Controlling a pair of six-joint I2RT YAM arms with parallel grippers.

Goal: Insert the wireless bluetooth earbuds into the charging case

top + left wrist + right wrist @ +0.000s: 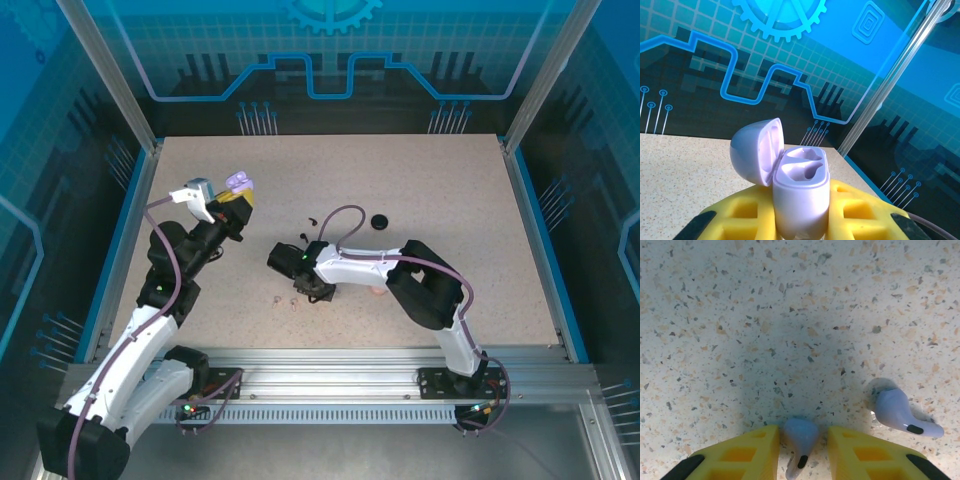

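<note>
One raised left tool [801,216] clamps the open case [802,175]; the lowered right tool [803,452] is closing around an earbud [800,436].

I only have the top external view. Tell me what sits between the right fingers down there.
Observer: A lavender earbud lies on the table between the right fingers. I can't tell whether they pinch it.
Operator: Now report the other side.
Observer: The left fingers clamp a lavender case with its lid open and both sockets empty.
</note>
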